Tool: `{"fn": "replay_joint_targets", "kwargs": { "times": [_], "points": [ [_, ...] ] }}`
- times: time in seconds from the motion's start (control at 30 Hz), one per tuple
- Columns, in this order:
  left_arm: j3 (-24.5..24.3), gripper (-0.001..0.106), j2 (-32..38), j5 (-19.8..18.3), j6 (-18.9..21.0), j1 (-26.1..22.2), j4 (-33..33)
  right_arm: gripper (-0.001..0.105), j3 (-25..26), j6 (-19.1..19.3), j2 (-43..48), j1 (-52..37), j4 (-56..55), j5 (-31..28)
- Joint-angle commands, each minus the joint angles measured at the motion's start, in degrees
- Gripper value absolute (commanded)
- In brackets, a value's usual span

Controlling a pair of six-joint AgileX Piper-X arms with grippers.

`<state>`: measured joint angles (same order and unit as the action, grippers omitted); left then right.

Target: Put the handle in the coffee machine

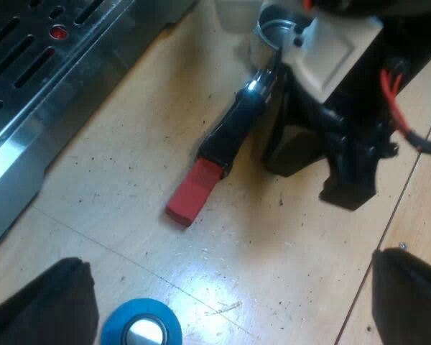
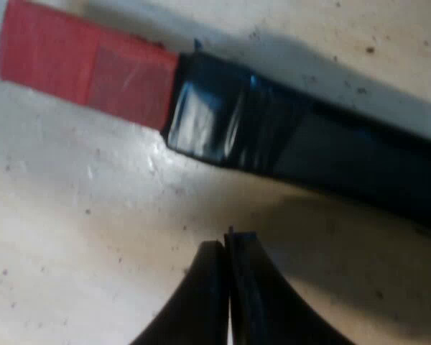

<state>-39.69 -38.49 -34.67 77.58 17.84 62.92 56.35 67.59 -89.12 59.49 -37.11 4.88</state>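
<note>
The right gripper, jaws pressed together beside the handle, may just shove it askew, while the left gripper hangs wide apart over the tamper.

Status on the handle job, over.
Left gripper jaws open, empty. Right gripper jaws shut, beside metal holder with black, red-ended handle. Holder loose on wooden table. Blue round tamper near left gripper.

Black handle, red end, blue tamper
</note>
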Motion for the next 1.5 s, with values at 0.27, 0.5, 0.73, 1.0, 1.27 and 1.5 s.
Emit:
{"fn": "replay_joint_targets", "kwargs": {
  "times": [0.27,0.5,0.73,1.0,1.27,1.5],
  "points": [
    [-0.37,0.08,0.45,-3.99,-3.84,0.14,-0.21,0.0,0.36,-4.57,13.12,0.15,-9.16,0.06],
    [-0.37,0.08,0.45,-5.46,-8.55,0.14,-0.21,0.014,0.86,-6.03,19.66,0.15,-11.35,-2.25],
    [-0.37,0.08,0.45,-10.1,-11.02,1.43,-1.67,0.099,2.79,-5.81,22.75,0.15,-16.6,-4.88],
    [-0.37,0.085,0.45,-7.07,-11.02,7.27,-4.85,0.105,3.68,-9.29,22.89,0.15,-21.05,-8.57],
    [-0.37,0.085,0.45,-4.18,-10.75,13.32,-6.09,0.087,3.68,-13.58,22.89,-0.29,-25.52,-16.05],
    [-0.37,0.085,0.31,-4.18,-10.16,13.33,-6.62,0.079,3.5,-10.25,22.89,-8.29,-25.72,-14.73]
  ]
}}
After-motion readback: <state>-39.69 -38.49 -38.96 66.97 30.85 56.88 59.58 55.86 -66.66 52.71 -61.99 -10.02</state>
